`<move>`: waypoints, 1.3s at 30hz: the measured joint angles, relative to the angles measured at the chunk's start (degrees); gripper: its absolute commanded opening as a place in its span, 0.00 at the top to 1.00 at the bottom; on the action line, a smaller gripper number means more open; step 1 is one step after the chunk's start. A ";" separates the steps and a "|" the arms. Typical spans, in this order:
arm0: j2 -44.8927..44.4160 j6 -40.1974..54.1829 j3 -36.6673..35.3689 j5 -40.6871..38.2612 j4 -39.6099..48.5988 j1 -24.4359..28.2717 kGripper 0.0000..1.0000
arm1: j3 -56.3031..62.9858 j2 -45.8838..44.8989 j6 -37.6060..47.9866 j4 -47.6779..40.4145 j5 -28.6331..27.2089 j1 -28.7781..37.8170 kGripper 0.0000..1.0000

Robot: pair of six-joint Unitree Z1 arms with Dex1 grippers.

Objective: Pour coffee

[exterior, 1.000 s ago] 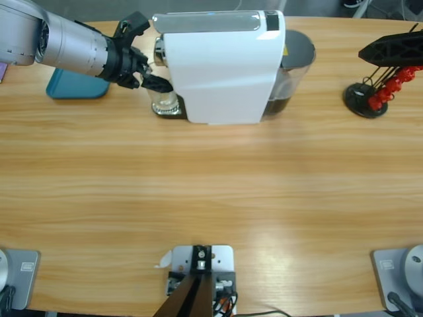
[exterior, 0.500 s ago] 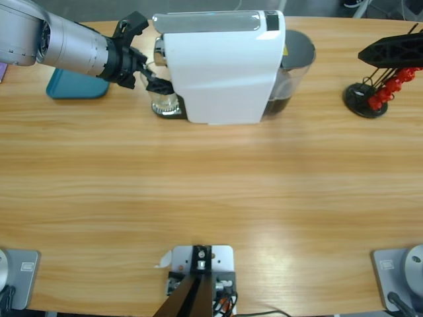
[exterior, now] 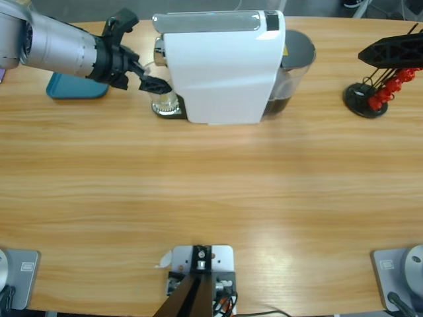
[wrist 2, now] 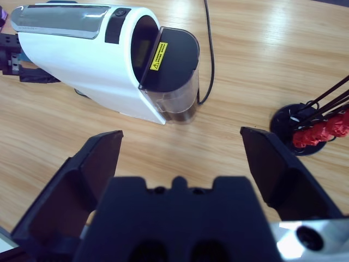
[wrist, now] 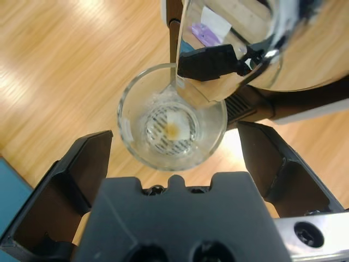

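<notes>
A small clear glass stands on the drip grid under the chrome spout of the white coffee machine. In the left wrist view the glass is nearly empty, with only a small tan spot on its bottom; no dark coffee shows. My left gripper reaches in from the upper left, just left of the glass. It is open, its jaws standing wide on either side of the glass without touching it. My right gripper hangs open high above the table, holding nothing and looking down on the machine.
A smoky grey tank sits at the machine's right end. A black stand with red capsules is at the far right. A teal flat object lies under the left arm. A black cable runs off behind the machine.
The left arm has drawn back a little to the left, away from the machine; the glass has stayed in place.
</notes>
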 measured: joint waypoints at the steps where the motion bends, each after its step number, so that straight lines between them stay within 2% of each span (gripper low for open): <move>1: -0.73 -0.04 0.12 0.14 0.02 0.00 0.01 | 0.00 0.00 0.00 0.00 0.00 0.00 0.00; 10: -7.96 -0.45 1.80 0.36 4.06 0.38 0.01 | 0.00 0.00 0.00 0.00 0.59 0.00 0.00; 15: -13.16 -1.24 4.59 0.36 8.68 0.38 0.01 | -1.10 0.46 0.00 2.01 0.73 0.00 0.12; 16: -14.08 -1.28 5.05 0.36 10.23 0.38 0.01 | -1.63 0.88 0.00 2.77 0.73 -0.05 0.20; 20: -17.86 -1.50 6.70 1.29 17.11 0.38 0.01 | -7.92 4.22 -0.04 4.09 0.73 -2.13 0.86; 21: -18.88 -1.84 6.78 1.94 18.77 0.38 0.01 | -9.96 5.23 -0.23 4.35 0.73 -3.04 0.99; 27: -24.63 -4.69 7.98 3.73 26.25 0.38 0.01 | -22.63 11.82 -1.79 6.63 1.77 -6.77 1.00; 33: -27.35 -5.89 10.37 3.80 27.99 0.38 0.01 | -33.73 20.74 -1.76 11.57 5.44 -6.85 1.00; 39: -28.18 -5.98 11.83 3.85 28.10 0.38 0.01 | -38.18 26.56 -1.74 16.58 8.23 -6.33 1.00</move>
